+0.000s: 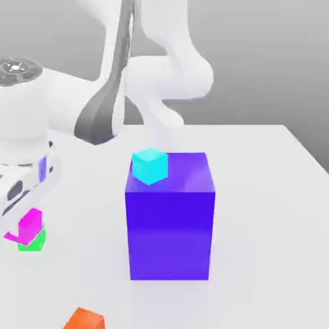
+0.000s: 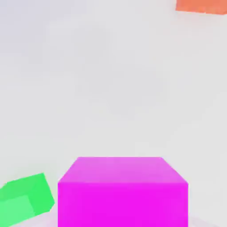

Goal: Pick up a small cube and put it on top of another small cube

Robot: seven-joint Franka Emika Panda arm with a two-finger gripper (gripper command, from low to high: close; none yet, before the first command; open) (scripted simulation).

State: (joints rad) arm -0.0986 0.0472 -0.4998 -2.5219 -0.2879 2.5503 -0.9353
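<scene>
The magenta cube, clamped in the closed gripper, is held just above and to one side of the green cube; an off-centre release could topple it.

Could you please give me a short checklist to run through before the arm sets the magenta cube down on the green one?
1. Magenta cube in the gripper: ok, jaws shut on it.
2. Green cube reachable: ok, it sits on the white table lower down and to one side of the magenta cube.
3. Alignment over the green cube: not ok, the hand view shows the green cube off to one side.
4. Magenta cube resting on the green: cannot tell.
5. Neighbours clear: ok, the blue-violet block, cyan cube and orange cube stand apart.
</scene>
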